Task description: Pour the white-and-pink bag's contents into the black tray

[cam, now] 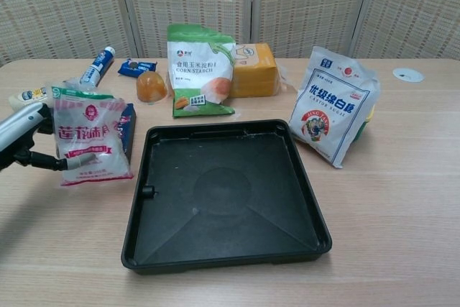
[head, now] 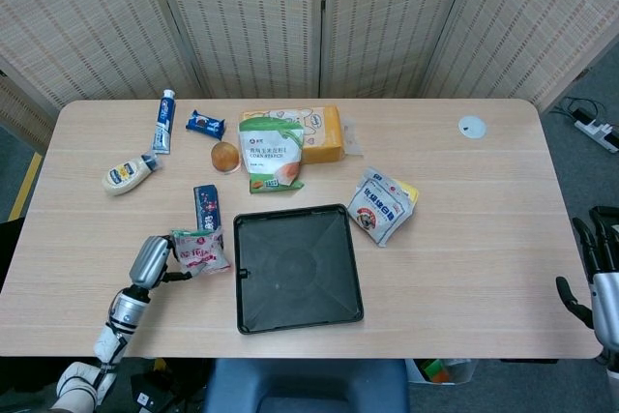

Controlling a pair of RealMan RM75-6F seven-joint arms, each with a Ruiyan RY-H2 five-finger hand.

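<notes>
Roughly upright pink bag [cam: 88, 133], top leftward.

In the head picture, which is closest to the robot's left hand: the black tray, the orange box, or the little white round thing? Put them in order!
From the left hand, holding the white-and-pink bag:
1. Black plastic tray, just right of it, at the table's near edge.
2. Orange rectangular box, farther back, mid-table.
3. Small white round disc, far back-right corner.

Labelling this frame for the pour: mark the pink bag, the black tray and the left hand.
pink bag [cam: 88, 138]: chest view, middle of its printed front.
black tray [cam: 138, 215]: chest view, left rim wall.
left hand [head: 150, 259]: head view, silver back of the hand, gripping the bag.
</notes>
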